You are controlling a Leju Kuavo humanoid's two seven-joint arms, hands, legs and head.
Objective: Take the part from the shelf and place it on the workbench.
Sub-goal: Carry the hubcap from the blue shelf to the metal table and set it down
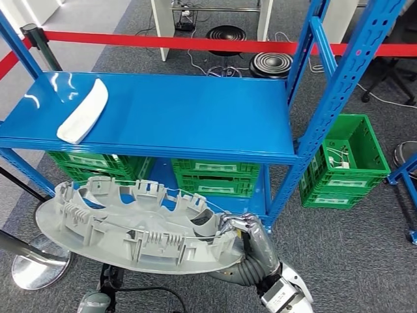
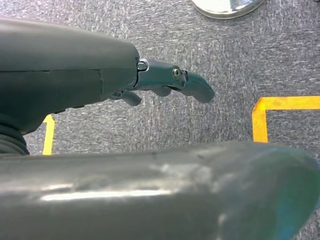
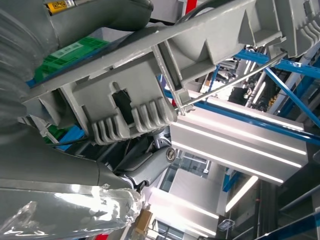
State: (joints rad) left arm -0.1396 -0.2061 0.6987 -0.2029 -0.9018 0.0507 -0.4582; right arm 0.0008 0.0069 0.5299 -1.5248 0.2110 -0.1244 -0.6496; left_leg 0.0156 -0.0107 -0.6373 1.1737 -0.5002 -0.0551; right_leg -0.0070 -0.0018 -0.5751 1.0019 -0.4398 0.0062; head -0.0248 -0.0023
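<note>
Gripping the right end of the large grey moulded plastic part (image 1: 137, 225), the robot's right hand (image 1: 248, 238) in the head view curls its fingers over the ribbed edge. The part hangs clear of the blue metal shelf (image 1: 162, 117), in front of and below the shelf board, and stretches far out to the robot's left. A long piece carried by one end may sag or twist out of the fingers; its far end, near the chrome stanchion base (image 1: 39, 264), could catch on that or on the shelf's uprights when the robot turns. A white curved plastic piece (image 1: 83, 111) lies on the shelf board. Green plastic crates (image 1: 211, 176) sit under the shelf, contents hidden; another green crate (image 1: 352, 163) beside the frame holds white cables.

From the left wrist, the left hand (image 2: 166, 85) hangs over grey carpet, fingers extended and holding nothing, so it gives the part no support.

From the right wrist, the grey fingers (image 3: 145, 162) press under the part's ribbed underside (image 3: 132, 117); the contact looks narrow, so slipping seems the likeliest failure.
</note>
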